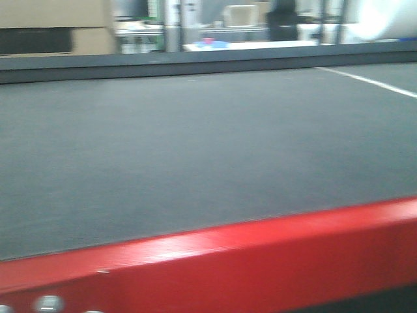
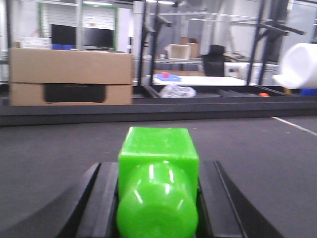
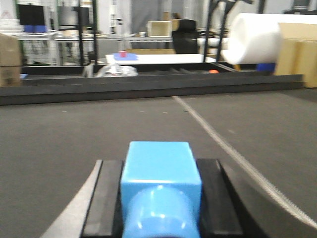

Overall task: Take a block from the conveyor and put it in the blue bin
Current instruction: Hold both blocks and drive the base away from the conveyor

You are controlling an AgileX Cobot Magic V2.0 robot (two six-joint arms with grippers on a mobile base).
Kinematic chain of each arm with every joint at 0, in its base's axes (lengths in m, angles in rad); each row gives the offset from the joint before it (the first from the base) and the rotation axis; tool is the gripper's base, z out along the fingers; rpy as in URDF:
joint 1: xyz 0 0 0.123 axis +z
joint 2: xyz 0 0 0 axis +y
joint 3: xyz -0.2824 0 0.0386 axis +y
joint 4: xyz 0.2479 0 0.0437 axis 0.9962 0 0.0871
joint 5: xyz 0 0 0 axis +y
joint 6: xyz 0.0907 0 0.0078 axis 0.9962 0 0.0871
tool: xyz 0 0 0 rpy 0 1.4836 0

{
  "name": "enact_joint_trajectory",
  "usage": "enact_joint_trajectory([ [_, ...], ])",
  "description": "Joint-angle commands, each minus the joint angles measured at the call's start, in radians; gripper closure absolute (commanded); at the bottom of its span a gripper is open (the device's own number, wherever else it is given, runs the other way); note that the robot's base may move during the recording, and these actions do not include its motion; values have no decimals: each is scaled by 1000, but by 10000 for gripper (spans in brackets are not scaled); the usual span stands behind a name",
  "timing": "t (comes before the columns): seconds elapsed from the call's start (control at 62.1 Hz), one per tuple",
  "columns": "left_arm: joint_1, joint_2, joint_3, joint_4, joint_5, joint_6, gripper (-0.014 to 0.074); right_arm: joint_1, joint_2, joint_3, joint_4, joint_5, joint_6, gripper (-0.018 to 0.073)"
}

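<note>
Green block [image 2: 158, 148] clamped between pads of left gripper [image 2: 157, 171], on or just above dark grey conveyor [image 2: 59, 148]; which, cannot be told. Blue block [image 3: 161, 173] likewise clamped in right gripper [image 3: 158, 164], near white line [image 3: 223, 144]. Grab step judged done on both sides. Blue bin not seen in any view; carry and placement judged left

1. You see the conveyor [image 1: 195, 150] filling most of the view, a dark grey, finely textured belt.
2. A glossy red frame bar [image 1: 260, 254] crosses the foreground, higher at the view's right side.
3. A raised dark rail [image 1: 195, 64] bounds the far edge.
4. A white line [image 1: 371, 81] slants across the belt's upper right.
5. Beyond the rail, a blurred cardboard box [image 1: 58, 26] stands at upper left.
</note>
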Motion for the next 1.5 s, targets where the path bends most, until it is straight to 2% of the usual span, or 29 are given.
enact_joint_trajectory([
  [0.0,2,-3,1,-5,-20,-1,707,-2,-5,0,-2,-22,-6,721],
  [1.482,2,-3,1,-5,-22,-1,707,-2,-5,0,-2,-24,-6,721],
])
